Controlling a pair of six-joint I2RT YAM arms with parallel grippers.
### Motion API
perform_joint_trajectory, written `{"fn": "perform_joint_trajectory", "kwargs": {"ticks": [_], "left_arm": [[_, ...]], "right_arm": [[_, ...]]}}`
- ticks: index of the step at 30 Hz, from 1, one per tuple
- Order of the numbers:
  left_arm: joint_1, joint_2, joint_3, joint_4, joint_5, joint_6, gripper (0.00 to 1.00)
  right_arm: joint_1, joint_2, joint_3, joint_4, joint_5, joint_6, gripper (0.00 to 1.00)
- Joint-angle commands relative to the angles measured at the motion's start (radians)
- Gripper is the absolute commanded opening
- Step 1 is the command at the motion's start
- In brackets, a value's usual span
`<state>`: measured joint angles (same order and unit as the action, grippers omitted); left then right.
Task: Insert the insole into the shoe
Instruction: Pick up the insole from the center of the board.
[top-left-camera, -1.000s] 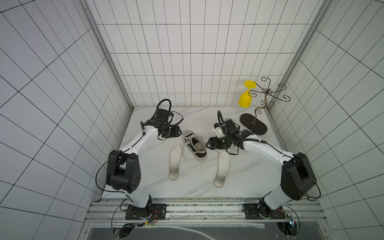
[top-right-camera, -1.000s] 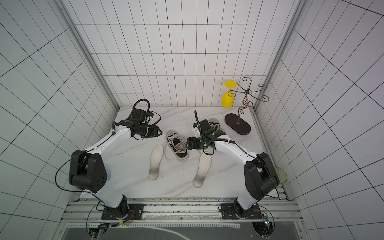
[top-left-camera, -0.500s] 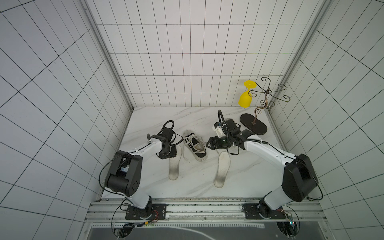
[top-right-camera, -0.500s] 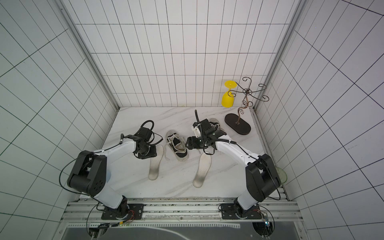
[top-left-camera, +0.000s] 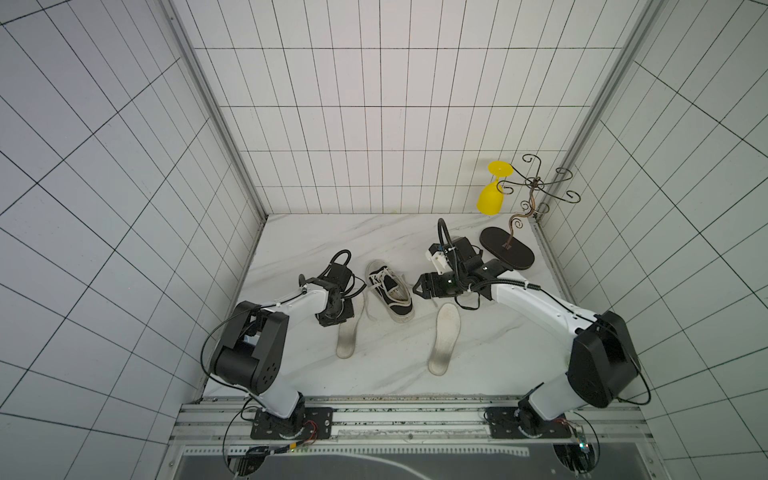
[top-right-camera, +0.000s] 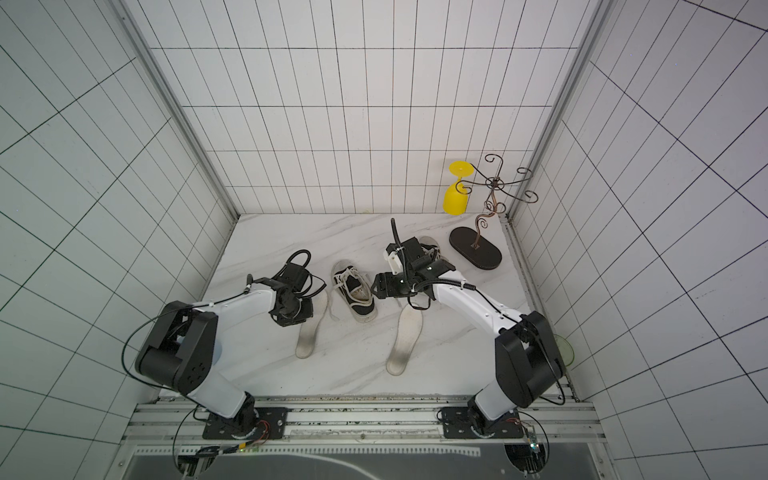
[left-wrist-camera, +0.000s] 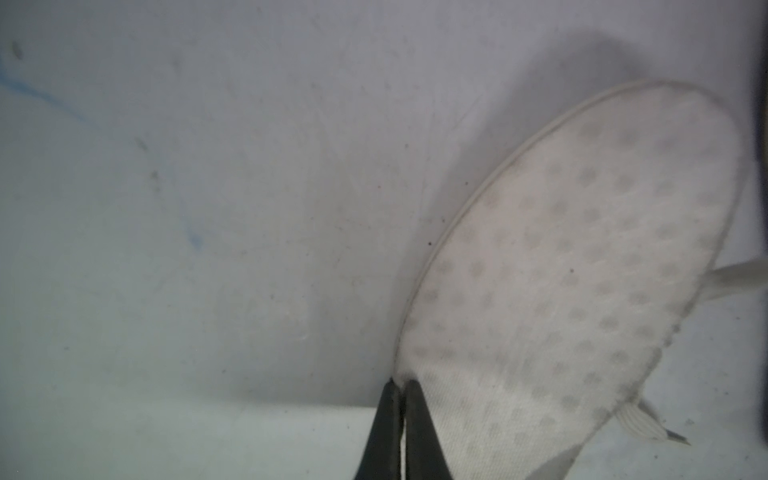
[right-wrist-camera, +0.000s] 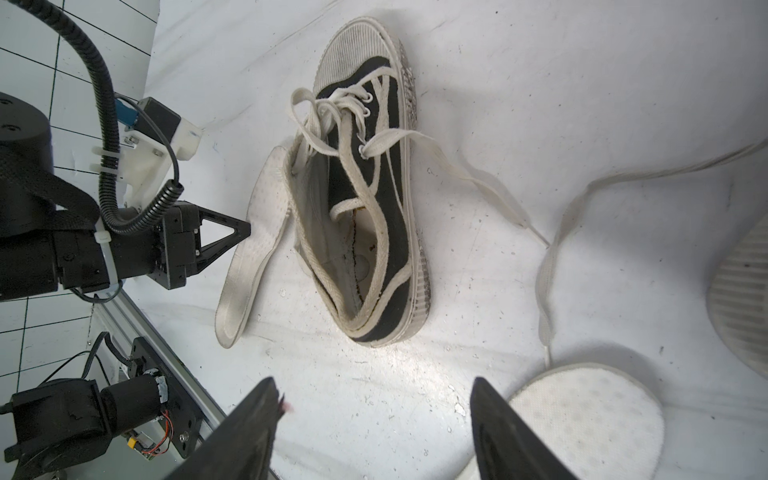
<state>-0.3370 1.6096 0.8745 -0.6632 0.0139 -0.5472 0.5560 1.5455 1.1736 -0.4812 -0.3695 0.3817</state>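
Observation:
A black canvas shoe (top-left-camera: 390, 296) with white laces lies on the marble table, its opening facing up (right-wrist-camera: 361, 249). One white insole (top-left-camera: 347, 332) lies along its left side. My left gripper (left-wrist-camera: 400, 384) is shut on this insole's (left-wrist-camera: 582, 270) side edge, near its middle. In the right wrist view the left gripper's tip (right-wrist-camera: 245, 228) meets the insole (right-wrist-camera: 259, 216) right beside the shoe (right-wrist-camera: 374, 187). My right gripper (top-left-camera: 417, 286) hovers open just right of the shoe's heel, with nothing between its fingers (right-wrist-camera: 257, 407).
A second white insole (top-left-camera: 444, 337) lies right of the shoe, below the right gripper. Another shoe (top-right-camera: 428, 245) sits mostly hidden behind the right wrist. A wire glass stand (top-left-camera: 507, 249) with a yellow glass (top-left-camera: 490, 201) stands at the back right corner.
My left arm swung from behind the shoe's left side down onto the left insole, and its jaws closed on the insole's edge. The right arm stayed put.

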Motion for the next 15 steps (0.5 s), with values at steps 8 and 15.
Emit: {"fn": "perform_joint_trajectory", "kwargs": {"ticks": [8, 15], "left_arm": [[0.032, -0.180, 0.043, -0.003, 0.030, -0.033, 0.00], [0.041, -0.305, 0.086, -0.081, 0.047, -0.052, 0.00]], "right_arm": [[-0.002, 0.008, 0.135, -0.037, -0.060, -0.048, 0.70], [0.040, 0.048, 0.161, 0.128, -0.227, 0.051, 0.70]]}}
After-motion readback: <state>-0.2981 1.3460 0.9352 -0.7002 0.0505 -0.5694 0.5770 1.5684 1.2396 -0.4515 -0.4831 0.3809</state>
